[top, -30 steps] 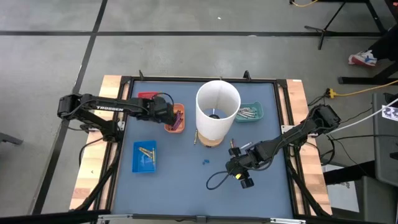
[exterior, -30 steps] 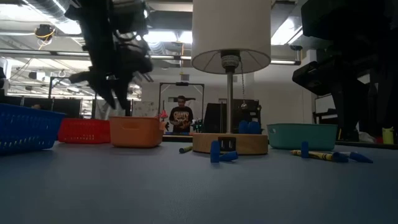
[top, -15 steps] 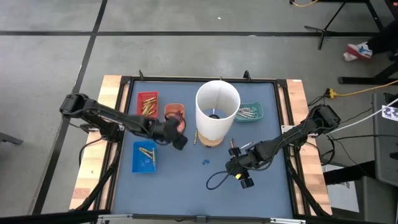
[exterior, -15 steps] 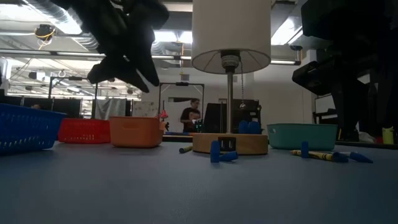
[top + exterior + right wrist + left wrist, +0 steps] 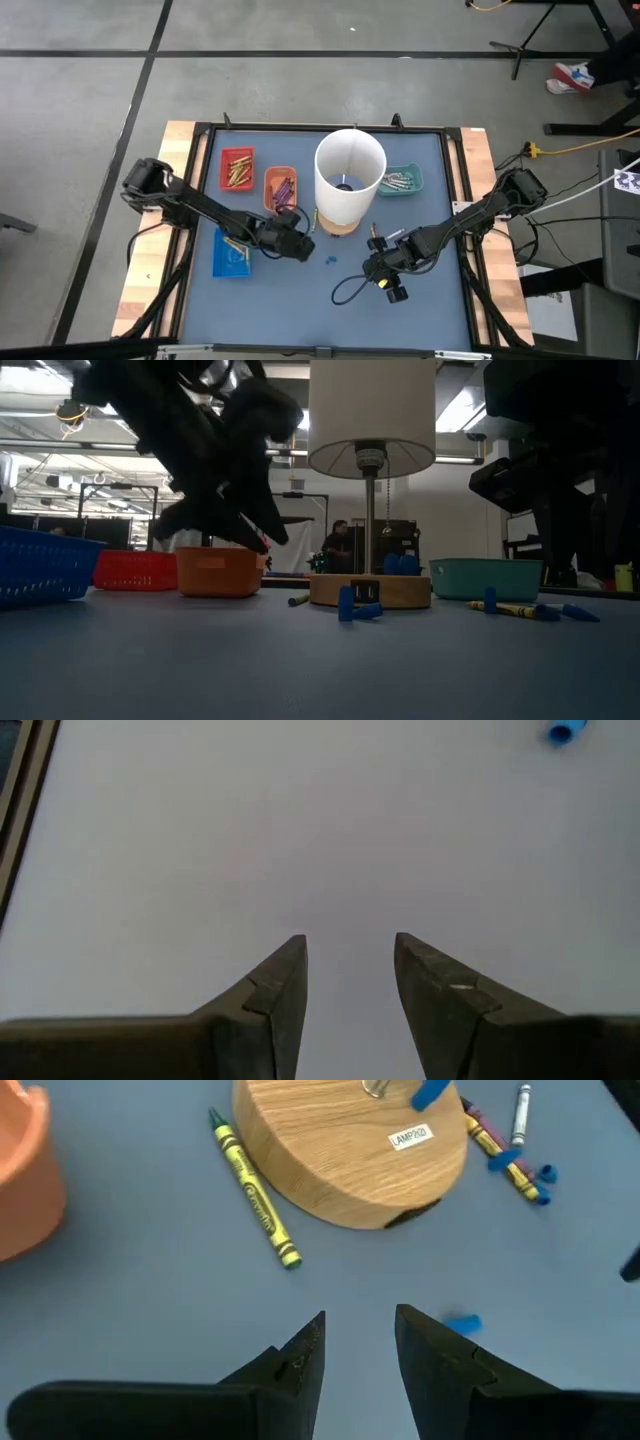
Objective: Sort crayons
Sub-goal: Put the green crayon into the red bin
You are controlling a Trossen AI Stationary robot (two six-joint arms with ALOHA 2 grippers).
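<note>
A yellow crayon (image 5: 253, 1200) with a green tip lies flat on the blue table beside the lamp's wooden base (image 5: 350, 1150). My left gripper (image 5: 360, 1335) hovers open just short of it, slanting down, with nothing between its fingers; in the high view my left gripper (image 5: 300, 247) is left of the base. More crayons (image 5: 495, 1145) lie past the base. Crayons also lie in the red tray (image 5: 237, 168), orange tray (image 5: 280, 188), teal tray (image 5: 400, 180) and blue tray (image 5: 232, 252). My right gripper (image 5: 350, 955) stands open over bare table, at the near right (image 5: 388, 283).
The lamp with its tall white shade (image 5: 350, 178) stands mid-table between the trays. Small blue bits (image 5: 330, 261) lie on the table near the base, one close to my left fingertips (image 5: 462, 1324). A black cable (image 5: 350, 290) loops beside my right gripper.
My left gripper has swung from above the orange tray toward the table's near edge and right, toward the lamp base, sinking and tipping up to a slant. My right arm has kept still.
</note>
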